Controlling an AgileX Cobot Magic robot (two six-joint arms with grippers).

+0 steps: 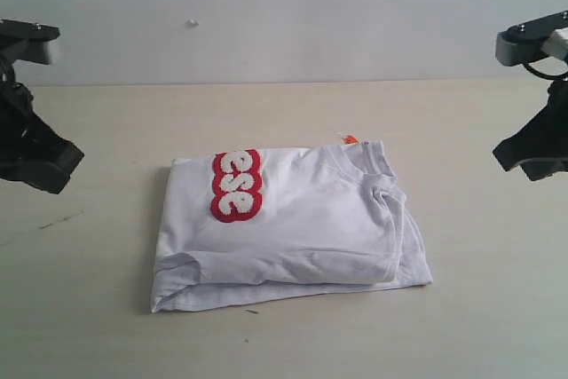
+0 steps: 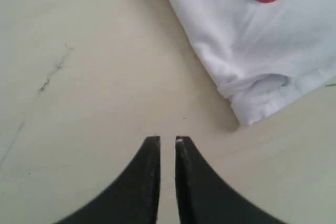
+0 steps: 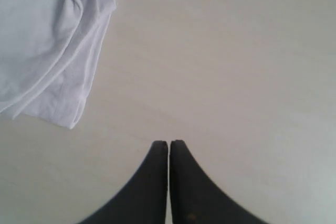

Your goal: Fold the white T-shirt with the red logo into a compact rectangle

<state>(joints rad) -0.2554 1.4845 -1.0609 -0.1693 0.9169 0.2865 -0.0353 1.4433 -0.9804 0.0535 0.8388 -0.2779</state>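
White T-shirt [image 1: 293,228] lies folded; red logo [image 1: 236,185] partly hidden.

White T-shirt [image 1: 302,228]: soft matt cloth (red logo [image 1: 236,185] fuzzy); table [image 1: 479,308]: smooth matt.

Your left arm [image 1: 31,144] is a bulky matte black housing with angular faces, topped by a grey block carrying small screws. Your right arm [image 1: 537,144] matches it: black angular shell below, a grey and white block above, and a thin black cable looping beside it. Each tool, left [image 2: 167,141] and right [image 3: 169,144], ends in two smooth black fingers that curve and taper to narrow tips.
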